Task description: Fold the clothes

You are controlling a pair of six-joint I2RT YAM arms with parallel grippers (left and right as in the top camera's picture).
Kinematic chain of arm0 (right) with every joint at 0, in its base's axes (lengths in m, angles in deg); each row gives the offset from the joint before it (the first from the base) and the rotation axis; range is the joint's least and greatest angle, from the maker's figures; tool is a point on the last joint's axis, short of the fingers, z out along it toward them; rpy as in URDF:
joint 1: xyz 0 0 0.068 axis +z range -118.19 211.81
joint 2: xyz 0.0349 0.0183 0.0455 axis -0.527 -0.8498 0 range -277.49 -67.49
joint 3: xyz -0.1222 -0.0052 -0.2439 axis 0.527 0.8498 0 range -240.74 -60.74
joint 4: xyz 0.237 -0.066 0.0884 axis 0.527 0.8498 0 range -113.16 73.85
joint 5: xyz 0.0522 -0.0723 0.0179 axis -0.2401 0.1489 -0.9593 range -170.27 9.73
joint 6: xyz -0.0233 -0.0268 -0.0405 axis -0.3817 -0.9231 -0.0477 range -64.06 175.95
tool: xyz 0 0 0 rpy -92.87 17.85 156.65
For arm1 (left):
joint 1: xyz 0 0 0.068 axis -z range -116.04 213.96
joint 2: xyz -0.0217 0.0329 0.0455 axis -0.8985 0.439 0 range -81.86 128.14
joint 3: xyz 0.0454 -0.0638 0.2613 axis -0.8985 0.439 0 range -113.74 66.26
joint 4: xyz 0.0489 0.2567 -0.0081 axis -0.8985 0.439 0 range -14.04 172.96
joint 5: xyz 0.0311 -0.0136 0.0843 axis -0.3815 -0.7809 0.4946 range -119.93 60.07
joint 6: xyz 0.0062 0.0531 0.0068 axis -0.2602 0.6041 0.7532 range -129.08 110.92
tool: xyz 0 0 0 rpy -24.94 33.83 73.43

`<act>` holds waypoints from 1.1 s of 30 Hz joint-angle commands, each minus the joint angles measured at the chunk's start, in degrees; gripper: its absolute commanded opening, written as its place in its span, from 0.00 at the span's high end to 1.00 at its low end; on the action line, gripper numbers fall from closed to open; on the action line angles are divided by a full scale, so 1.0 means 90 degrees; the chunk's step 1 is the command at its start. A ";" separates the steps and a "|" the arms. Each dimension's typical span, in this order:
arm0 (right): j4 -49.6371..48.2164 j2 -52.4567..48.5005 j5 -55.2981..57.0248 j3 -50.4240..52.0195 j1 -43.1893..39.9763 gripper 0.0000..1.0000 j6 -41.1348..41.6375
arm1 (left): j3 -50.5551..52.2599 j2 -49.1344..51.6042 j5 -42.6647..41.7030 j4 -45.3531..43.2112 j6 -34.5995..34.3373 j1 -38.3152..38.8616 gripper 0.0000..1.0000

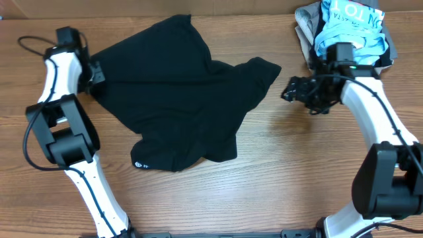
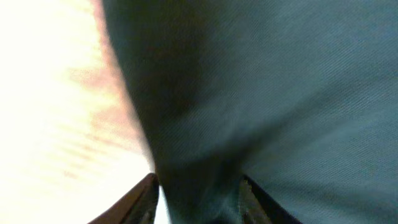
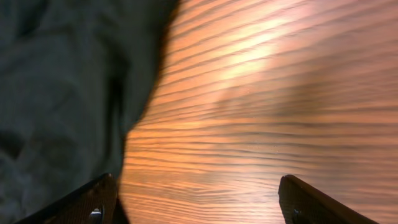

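Centre-left on counter (image 1: 297,178): black T-shirt (image 1: 172,99), loose and rumpled, not folded. One sleeve points right. Hem lies toward far left; small white tag mark (image 1: 139,164) at near-left corner.

At shirt's far-left edge: left gripper (image 1: 98,71), touching the cloth. Left wrist view mostly filled w/ dark fabric, which runs down btwn the two fingers (image 2: 140,202). Jaws partly apart w/ cloth in the gap. Can't tell whether pinching it or just standing around it. Washed-out bright wood at left of that view.

Just right of the sleeve, over bare wood and apart from the cloth: right gripper (image 1: 291,89). Jaws spread wide. Right wrist view shows only wood grain btwn the fingertips (image 3: 102,199), w/ shirt edge off to the left.

Far-right corner: pile w/ light blue garment (image 1: 350,30), white lettering on it, lying on top of grey-tan garment (image 1: 304,30). Well apart from the T-shirt.
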 commanded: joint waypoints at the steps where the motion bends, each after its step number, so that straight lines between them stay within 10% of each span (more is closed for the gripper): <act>1: -0.0104 0.0143 -0.0134 -0.0129 0.0452 0.13 0.0126 | -0.0097 -0.0214 0.0129 0.0495 -0.0141 -0.0078 0.48; 9: -0.0287 0.0070 -0.0153 -0.0121 0.1681 0.13 0.0299 | -0.0437 -0.0340 -0.0182 0.1387 -0.0138 -0.0138 0.14; 24: 0.0005 -0.0039 0.0209 0.0425 0.3594 0.14 0.0799 | -0.1892 -0.2390 -0.0874 0.2195 -0.0095 0.0172 0.00; 33: -0.0287 -0.0075 0.0442 0.0998 0.3827 0.63 0.0743 | -0.1892 -0.3036 -0.0998 0.2220 -0.0090 0.0488 0.00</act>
